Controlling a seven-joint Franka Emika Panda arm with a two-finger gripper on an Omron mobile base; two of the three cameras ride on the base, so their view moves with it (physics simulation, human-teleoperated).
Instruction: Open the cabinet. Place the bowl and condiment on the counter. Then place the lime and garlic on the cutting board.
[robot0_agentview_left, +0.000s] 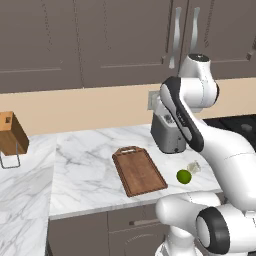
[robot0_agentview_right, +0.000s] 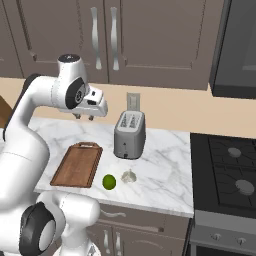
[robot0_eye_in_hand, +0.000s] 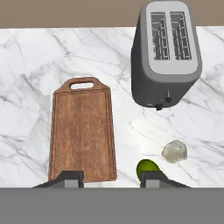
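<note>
counter (robot0_agentview_right: 165, 170), cutting board (robot0_agentview_right: 77, 164), lime (robot0_agentview_right: 109, 182), garlic (robot0_agentview_right: 129, 176), toaster (robot0_agentview_right: 129, 134)

So on the surface (robot0_agentview_right: 165, 175) the cutting board (robot0_agentview_right: 77, 164) sits left of the toaster (robot0_agentview_right: 129, 134), handle end toward the wall. The lime (robot0_agentview_right: 109, 182) and garlic (robot0_agentview_right: 129, 176) are just beside each other near the front edge, lime on the left, both in front of the toaster. Cabinet (robot0_agentview_right: 125, 35) hangs above, stove (robot0_agentview_right: 227, 175) off right.

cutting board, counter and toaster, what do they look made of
Cutting board: wood, reddish-brown, matte, with visible grain. Counter: marble or a lookalike, white with grey veins, smooth. Toaster: probably metal, grey with a dull sheen, though it could be plastic.
</note>
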